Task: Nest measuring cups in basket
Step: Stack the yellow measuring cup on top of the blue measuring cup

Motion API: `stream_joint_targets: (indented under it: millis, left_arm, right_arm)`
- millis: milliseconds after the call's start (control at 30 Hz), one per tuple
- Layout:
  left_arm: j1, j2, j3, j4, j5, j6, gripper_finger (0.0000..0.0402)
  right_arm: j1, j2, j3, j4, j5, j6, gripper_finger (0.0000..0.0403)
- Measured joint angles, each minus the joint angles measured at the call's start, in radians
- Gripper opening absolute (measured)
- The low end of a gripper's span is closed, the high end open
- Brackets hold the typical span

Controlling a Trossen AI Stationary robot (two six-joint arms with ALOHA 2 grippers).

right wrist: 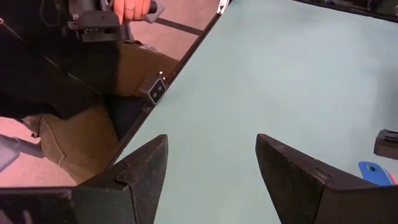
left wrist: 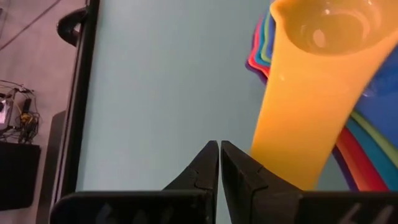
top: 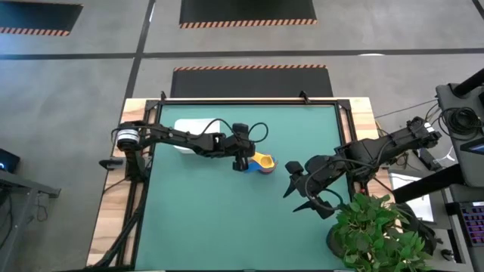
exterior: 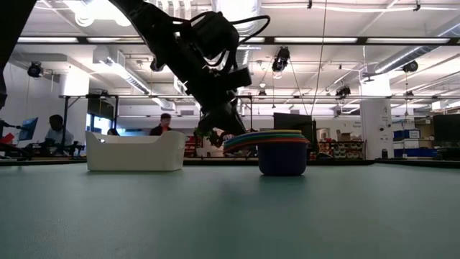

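The left hand [top: 242,163], fingers pinched together, hovers at the cups' [top: 264,162] nine o'clock; the right hand [top: 301,187] waits wide at their four o'clock.

Grey concrete floor [top: 91,83] all around, crossed by dark seams, and three black mats edged in red-and-white hazard stripes — the nearest mat [top: 249,81] lies at twelve o'clock from the green table top [top: 227,219]. A leafy potted plant [top: 378,234] crowds the table's five o'clock corner. Looking level across the room: bright ceiling lights [exterior: 93,13] glare overhead, ducts and beams run across, a white pillar [exterior: 375,126] stands at three o'clock. People sit at desks off at nine o'clock — one seated person [exterior: 56,133] by a monitor [exterior: 29,129], another person [exterior: 165,124] farther back.
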Motion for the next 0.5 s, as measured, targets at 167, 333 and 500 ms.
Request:
stream_joint_targets:
  millis: [167,333,500]
  left_arm:
    - [-0.001,0.0,0.0,-0.036,0.0,-0.012,0.0]
    - [-0.018,-0.003,0.0,-0.062,0.0,-0.032,0.0]
    - [-0.041,-0.005,0.027,-0.156,0.0,-0.066,0.0]
  right_arm:
    - [0.0,0.0,0.0,0.0,0.0,-0.001,0.0231]
    - [0.0,0.0,0.0,0.0,0.0,-0.001,0.0231]
    - [0.0,0.0,0.0,0.0,0.0,0.003,0.0231]
